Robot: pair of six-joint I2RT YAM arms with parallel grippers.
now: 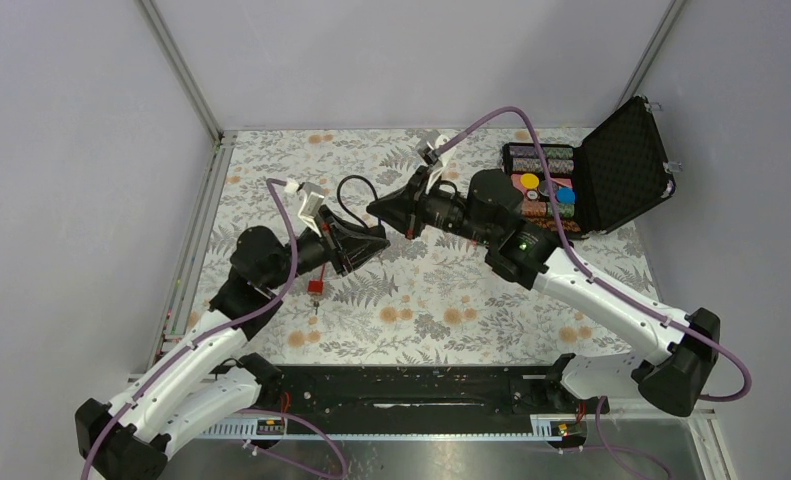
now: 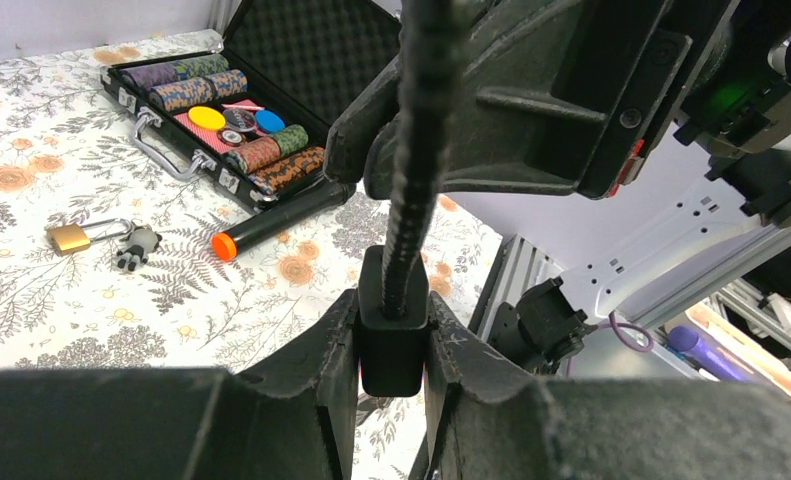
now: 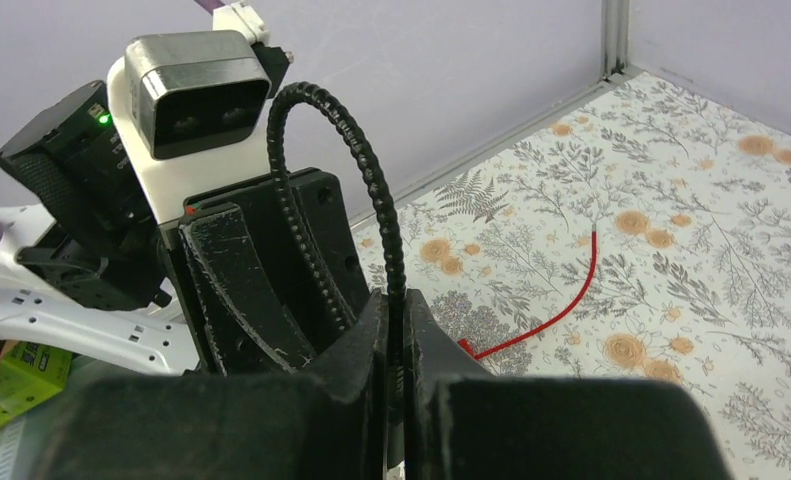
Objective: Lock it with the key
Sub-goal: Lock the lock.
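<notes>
My left gripper (image 2: 391, 325) is clamped on the small black block (image 2: 391, 365) of the black cable (image 2: 411, 190). My right gripper (image 3: 396, 345) pinches the same cable higher up its loop. A small grey toy figure lies unheld on the floral mat (image 2: 31, 320) at nine o'clock in the left wrist view, just beside a brass padlock (image 2: 66, 238) and at seven o'clock from the poker-chip case (image 2: 301, 50).

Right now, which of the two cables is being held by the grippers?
The black cable: the left gripper clamps its block, the right gripper pinches its wire. The red cable lies free on the table.
</notes>
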